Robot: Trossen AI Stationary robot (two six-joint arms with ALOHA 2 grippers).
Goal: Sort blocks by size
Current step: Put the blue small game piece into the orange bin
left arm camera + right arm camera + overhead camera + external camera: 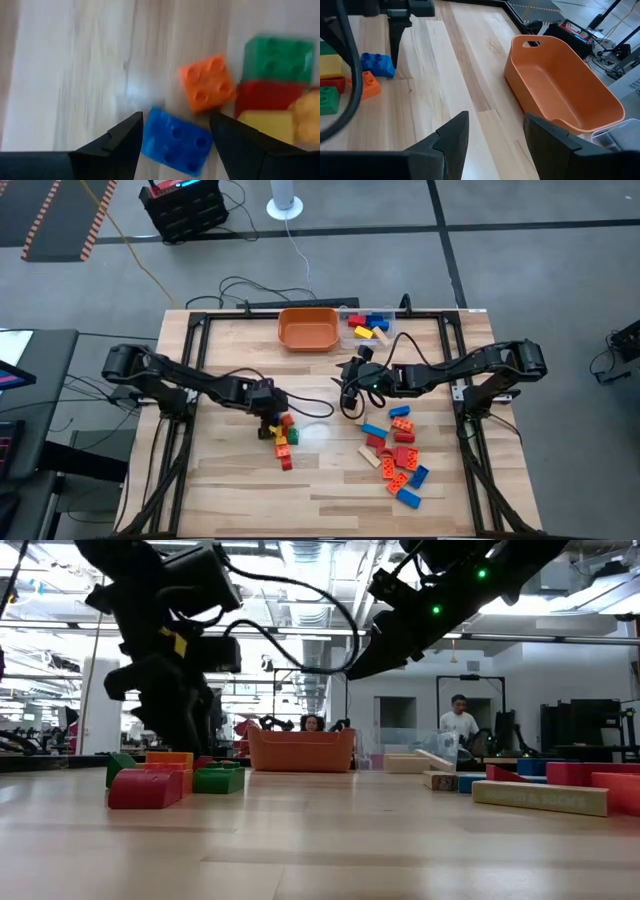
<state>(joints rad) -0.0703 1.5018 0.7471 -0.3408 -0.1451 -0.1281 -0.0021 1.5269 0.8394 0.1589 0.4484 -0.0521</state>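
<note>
My left gripper (pixel 268 417) is open, pointing down at the near-left cluster of small blocks (pixel 281 436). Its fingers stand on either side of a small blue block (pixel 175 143), which lies flat on the table and also shows in the right wrist view (pixel 377 64). Beside it lie an orange block (pixel 207 83), a green one (pixel 277 57), a red one (pixel 265 97) and a yellow one (pixel 265 125). My right gripper (pixel 348 384) is open and empty above the table's middle, near the orange bowl (pixel 560 85). A pile of longer blocks (pixel 400 456) lies at the near right. My left gripper comes at the blue block from above, one finger (pixel 131 137) at the block's side (pixel 149 135) and the other a little off its opposite corner. I cannot tell whether either finger touches it. The block lies flat, studs up, on the table.
The orange bowl (pixel 308 328) stands at the far middle, with a clear container (pixel 368 325) holding a few blocks to its right. Bare wood lies between the two block groups and along the near edge. People show in the room beyond the table (pixel 460 725).
</note>
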